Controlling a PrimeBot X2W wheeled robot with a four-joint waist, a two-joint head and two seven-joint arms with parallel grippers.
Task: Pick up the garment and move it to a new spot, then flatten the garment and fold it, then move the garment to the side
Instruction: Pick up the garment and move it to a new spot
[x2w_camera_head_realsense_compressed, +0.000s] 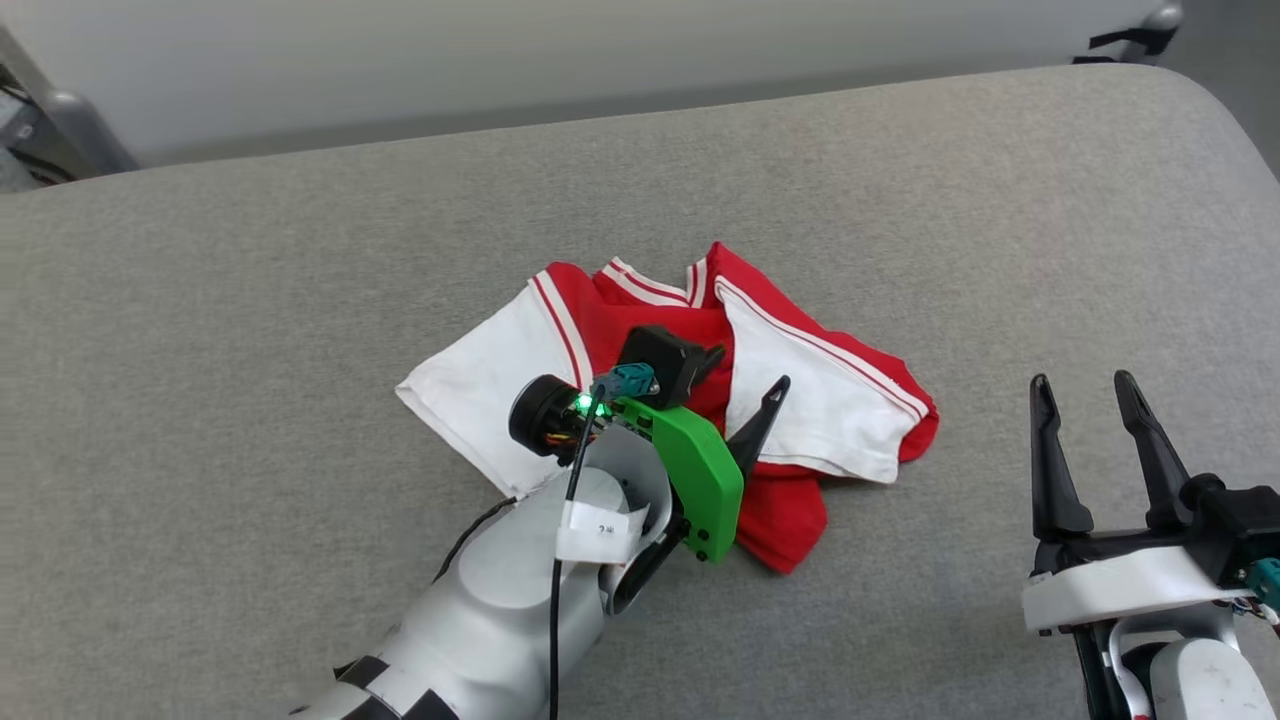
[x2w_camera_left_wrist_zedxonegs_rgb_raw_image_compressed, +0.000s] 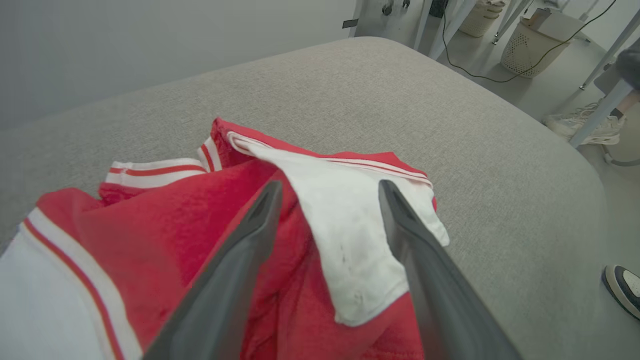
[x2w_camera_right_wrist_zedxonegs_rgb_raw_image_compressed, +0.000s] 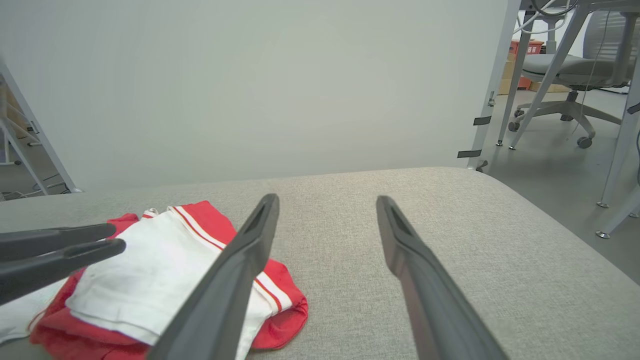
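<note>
The garment (x2w_camera_head_realsense_compressed: 830, 390) lies crumpled in a heap near the middle of the grey padded table (x2w_camera_head_realsense_compressed: 300, 300), red body with white sleeves and striped trim showing. My left gripper (x2w_camera_head_realsense_compressed: 748, 368) hovers just over the heap, open, holding nothing. In the left wrist view its fingers (x2w_camera_left_wrist_zedxonegs_rgb_raw_image_compressed: 240, 250) straddle a white sleeve fold of the garment (x2w_camera_left_wrist_zedxonegs_rgb_raw_image_compressed: 165, 215) without pinching it. My right gripper (x2w_camera_head_realsense_compressed: 1081, 378) stands open and empty over bare table to the right of the heap. The right wrist view has that gripper (x2w_camera_right_wrist_zedxonegs_rgb_raw_image_compressed: 327, 198) beside the garment (x2w_camera_right_wrist_zedxonegs_rgb_raw_image_compressed: 150, 270), with the left gripper (x2w_camera_right_wrist_zedxonegs_rgb_raw_image_compressed: 117, 237) entering from the left.
The table's rounded far right corner (x2w_camera_left_wrist_zedxonegs_rgb_raw_image_compressed: 550, 135) drops off to the floor. Beyond it are wire baskets (x2w_camera_left_wrist_zedxonegs_rgb_raw_image_compressed: 530, 45), table legs, an office chair (x2w_camera_right_wrist_zedxonegs_rgb_raw_image_compressed: 565, 70) and a shoe (x2w_camera_left_wrist_zedxonegs_rgb_raw_image_compressed: 625, 290). A pale wall stands behind the table's far edge.
</note>
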